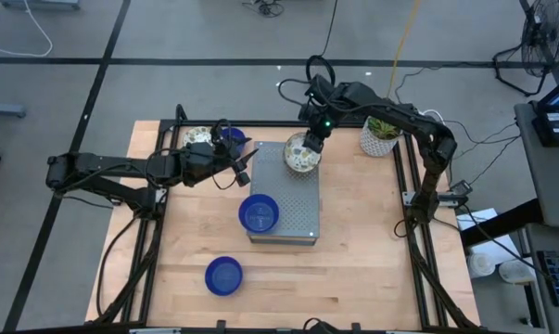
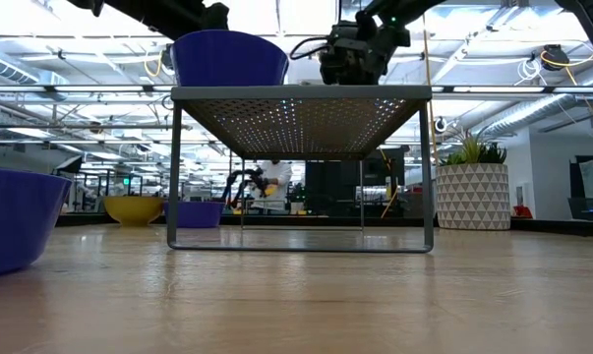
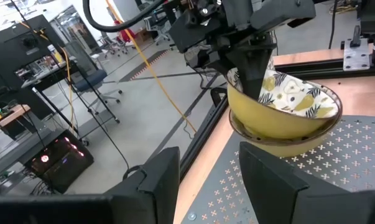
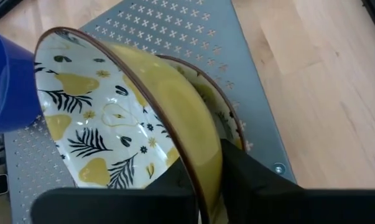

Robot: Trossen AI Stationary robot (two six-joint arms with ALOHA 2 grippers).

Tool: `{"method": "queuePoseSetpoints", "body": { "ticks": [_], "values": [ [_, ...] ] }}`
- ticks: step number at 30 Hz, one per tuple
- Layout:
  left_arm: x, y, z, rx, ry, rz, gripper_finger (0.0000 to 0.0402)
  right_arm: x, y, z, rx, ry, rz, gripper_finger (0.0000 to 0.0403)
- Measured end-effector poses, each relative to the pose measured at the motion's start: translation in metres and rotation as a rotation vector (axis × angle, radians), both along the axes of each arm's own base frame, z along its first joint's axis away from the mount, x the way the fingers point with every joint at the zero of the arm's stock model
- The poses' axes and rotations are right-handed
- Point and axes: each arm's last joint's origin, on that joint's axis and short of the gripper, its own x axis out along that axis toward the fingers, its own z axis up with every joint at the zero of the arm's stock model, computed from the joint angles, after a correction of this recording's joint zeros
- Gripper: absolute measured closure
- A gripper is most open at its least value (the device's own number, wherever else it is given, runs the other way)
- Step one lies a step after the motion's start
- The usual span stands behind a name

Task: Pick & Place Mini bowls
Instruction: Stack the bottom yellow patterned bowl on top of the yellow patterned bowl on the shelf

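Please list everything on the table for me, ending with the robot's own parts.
blue bowls: three, glossy blue; one on the stand, one on the table's near side, one at the far left corner
patterned bowls: three, leaf print inside, yellow outside; two on the stand's far end, one tilted in the other; one at the far left corner
stand: one, grey perforated metal, centre
plant pot: one, white, far right corner
table: one, wood
left hand: open, beside the stand
right hand: shut on the tilted patterned bowl's rim

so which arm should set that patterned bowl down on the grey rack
Right. The right gripper already pinches the rim of the cream patterned bowl, tilted over another on the grey perforated metal rack. The left gripper is open beside it, holding nothing.
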Motion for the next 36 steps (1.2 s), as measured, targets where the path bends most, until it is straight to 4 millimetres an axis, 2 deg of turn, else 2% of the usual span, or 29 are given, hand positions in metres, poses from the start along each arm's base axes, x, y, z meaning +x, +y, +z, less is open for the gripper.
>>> {"method": "queuePoseSetpoints", "body": {
  "ticks": [13,20,28,31,36],
  "values": [
    [0.0,0.0,-0.001,-0.002,0.013,0.0,0.0231,0.002,0.0,0.005,-0.037,-0.044,0.007,0.0294],
    [0.0,0.0,-0.002,-0.004,0.019,0.0,0.0231,-0.007,0.002,0.034,-0.148,-0.159,-0.015,0.0264],
    [0.0,0.0,-0.002,-0.005,0.018,0.0,0.0231,-0.024,0.012,0.071,-0.272,-0.273,-0.04,0.026],
    [0.0,0.0,-0.002,-0.007,0.017,0.0,0.0231,-0.029,0.018,0.073,-0.282,-0.29,-0.034,0.0265],
    [0.0,0.0,-0.002,-0.012,0.014,0.001,0.0231,-0.039,0.029,0.063,-0.306,-0.318,-0.006,0.0268]
  ]
}}
